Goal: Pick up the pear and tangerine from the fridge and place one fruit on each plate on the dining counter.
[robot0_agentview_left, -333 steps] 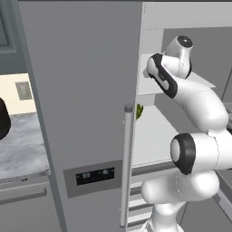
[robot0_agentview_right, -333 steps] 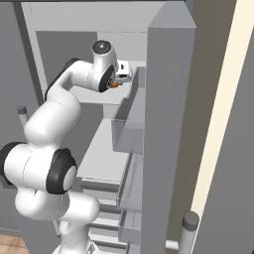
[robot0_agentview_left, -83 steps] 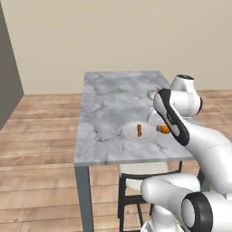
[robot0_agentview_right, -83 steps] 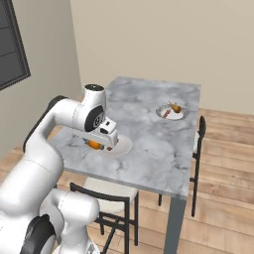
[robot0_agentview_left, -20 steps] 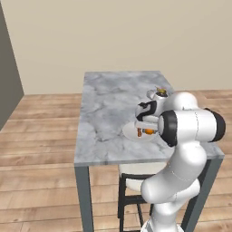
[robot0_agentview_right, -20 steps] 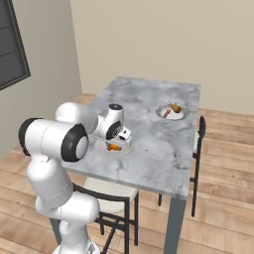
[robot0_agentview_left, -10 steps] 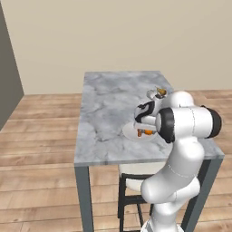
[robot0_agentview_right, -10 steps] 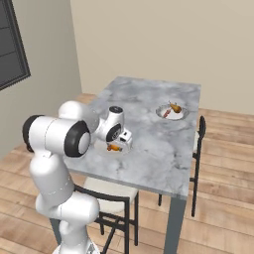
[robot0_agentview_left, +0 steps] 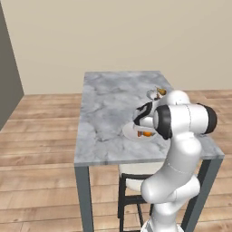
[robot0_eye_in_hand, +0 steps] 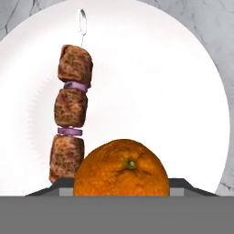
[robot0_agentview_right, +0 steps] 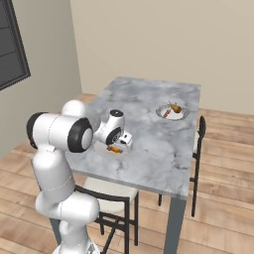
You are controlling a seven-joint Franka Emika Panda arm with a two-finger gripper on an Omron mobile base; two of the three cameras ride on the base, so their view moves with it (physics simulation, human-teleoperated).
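Over the near plate point(robot0_eye_in_hand: 192, 91) on the dining counter point(robot0_agentview_left: 108, 104) we see the gripper point(robot0_agentview_right: 120, 144) hanging low, its jaws closed on the tangerine point(robot0_eye_in_hand: 121, 169), which sits just above the plate's white face beside a meat skewer point(robot0_eye_in_hand: 71, 114). We judge the tangerine light and firm, with a pebbled skin that offers fair purchase, though its roundness means it may roll once let go; holding it across the widest part, as now, seems the safest hold. The hand view gives us the fruit's dimpled stem end and the skewer's meat chunks with purple onion rings, which the base views reduce to specks. The right base view gives us instead the far plate point(robot0_agentview_right: 171, 112) carrying the pear point(robot0_agentview_right: 174, 106), and chairs tucked at the counter's sides.
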